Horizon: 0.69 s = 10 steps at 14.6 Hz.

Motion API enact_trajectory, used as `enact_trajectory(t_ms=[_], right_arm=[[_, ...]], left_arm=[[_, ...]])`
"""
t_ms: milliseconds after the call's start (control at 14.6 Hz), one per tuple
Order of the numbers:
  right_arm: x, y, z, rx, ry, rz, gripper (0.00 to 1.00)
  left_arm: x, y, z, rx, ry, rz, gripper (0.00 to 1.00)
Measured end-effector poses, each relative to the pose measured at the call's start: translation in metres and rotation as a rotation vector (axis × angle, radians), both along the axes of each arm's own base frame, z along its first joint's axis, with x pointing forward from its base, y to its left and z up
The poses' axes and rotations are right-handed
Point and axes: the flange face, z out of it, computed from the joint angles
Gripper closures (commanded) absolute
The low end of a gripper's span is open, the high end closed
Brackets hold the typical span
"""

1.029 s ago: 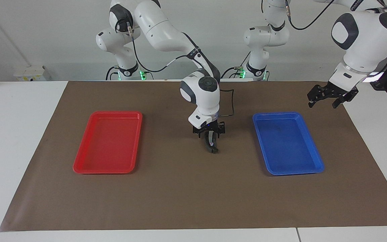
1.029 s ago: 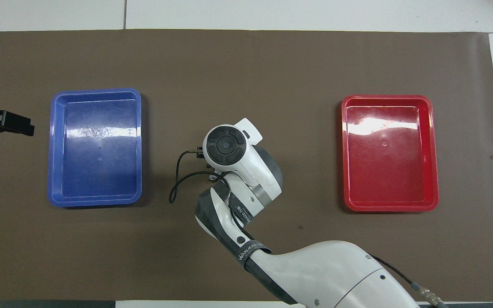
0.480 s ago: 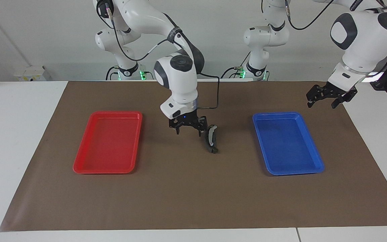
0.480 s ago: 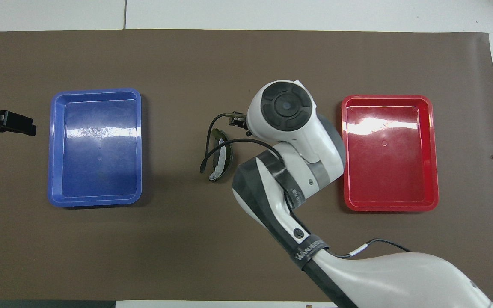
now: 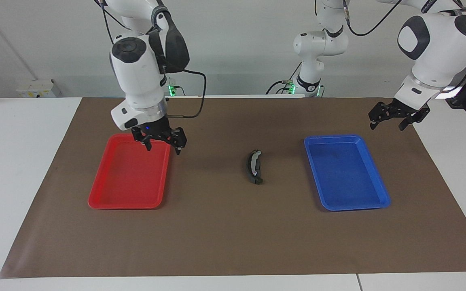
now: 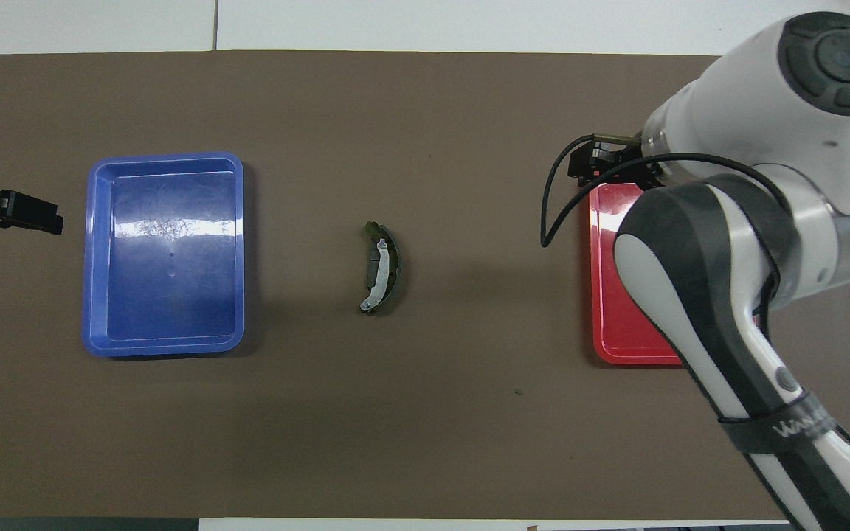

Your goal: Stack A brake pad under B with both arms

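Observation:
The B pad (image 5: 253, 165), a long dark crescent with a light grey edge, lies on the brown mat midway between the two trays. It also shows in the overhead view (image 6: 381, 269). A darker pad end (image 5: 258, 180) shows under it at the end farther from the robots; this looks like the A brake pad, mostly hidden. My right gripper (image 5: 163, 145) is open and empty, raised over the red tray's (image 5: 128, 202) corner nearest the pads. My left gripper (image 5: 388, 124) is open and empty, waiting in the air over the mat's edge beside the blue tray (image 5: 378, 194).
The red tray (image 6: 602, 346) at the right arm's end and the blue tray (image 6: 93, 258) at the left arm's end hold nothing. The right arm (image 6: 727, 280) covers much of the red tray in the overhead view. The left gripper (image 6: 12, 212) shows at that view's edge.
My right gripper has let go of the pad at the middle of the mat, risen and swung away to over the red tray. The pads stay put. The left arm has not moved.

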Motion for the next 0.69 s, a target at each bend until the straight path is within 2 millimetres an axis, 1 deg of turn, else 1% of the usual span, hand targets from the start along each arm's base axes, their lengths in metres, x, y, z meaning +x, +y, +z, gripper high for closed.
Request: enact_trajectory(t_ms=[206, 412, 549, 618, 686], right_arm=[[-0.015, -0.061, 0.031, -0.010, 0.030, 0.032, 0.00], [-0.030, -0.110, 0.052, -0.010, 0.050, 0.024, 0.00], [-0.041, -0.135, 0.064, -0.008, 0.064, 0.022, 0.00], [-0.048, -0.143, 0.070, -0.006, 0.075, 0.016, 0.00], [-0.053, -0.147, 0.074, -0.005, 0.085, 0.014, 0.00]], left_arm=[[0.000, -0.001, 0.000, 0.000, 0.000, -0.002, 0.01], [0.000, -0.002, 0.000, 0.000, 0.000, -0.003, 0.01], [0.000, -0.002, 0.000, 0.000, 0.000, -0.003, 0.01], [0.000, -0.002, 0.000, 0.000, 0.000, -0.003, 0.01], [0.000, -0.002, 0.000, 0.000, 0.000, -0.003, 0.01]])
